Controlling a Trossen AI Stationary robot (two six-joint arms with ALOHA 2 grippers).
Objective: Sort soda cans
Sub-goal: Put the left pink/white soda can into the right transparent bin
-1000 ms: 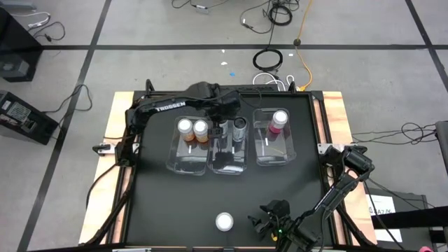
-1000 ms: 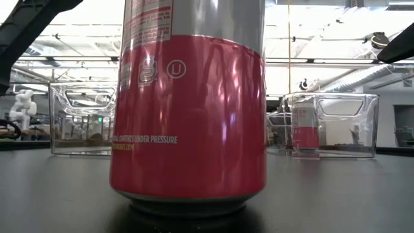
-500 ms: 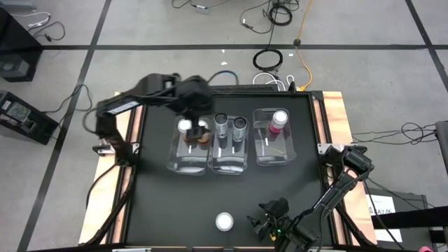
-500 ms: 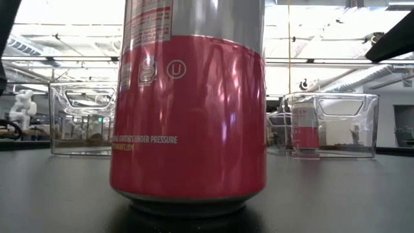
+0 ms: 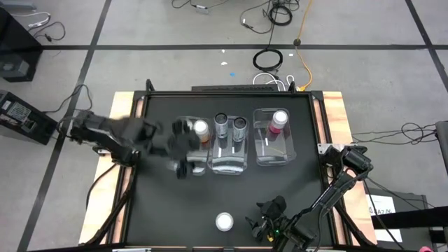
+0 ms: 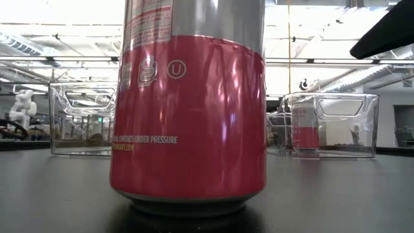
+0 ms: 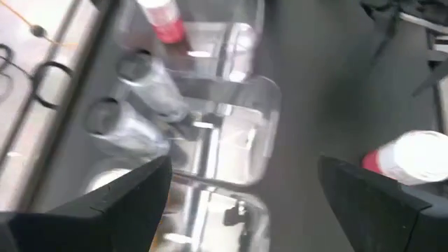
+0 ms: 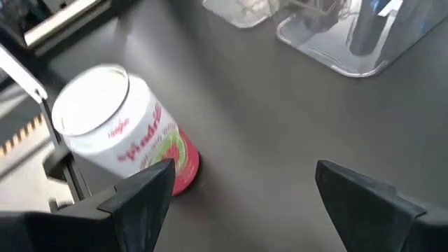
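Motion blur is smearing the left arm (image 5: 133,136), hiding the left bin's near orange can; the pink can (image 6: 187,107) is filling the low view, its top cut off.

Readable text, low view: tall pink-and-silver soda can (image 6: 187,103) standing close to the camera, near edge of table. Low on its pink body, small pale print reads "CONTENTS UNDER PRESSURE". Above that, a circled "U" sign beside a small square logo. Red fine print on the silver upper part is too small to read. Script lettering on same can in right wrist view: "spindrift".
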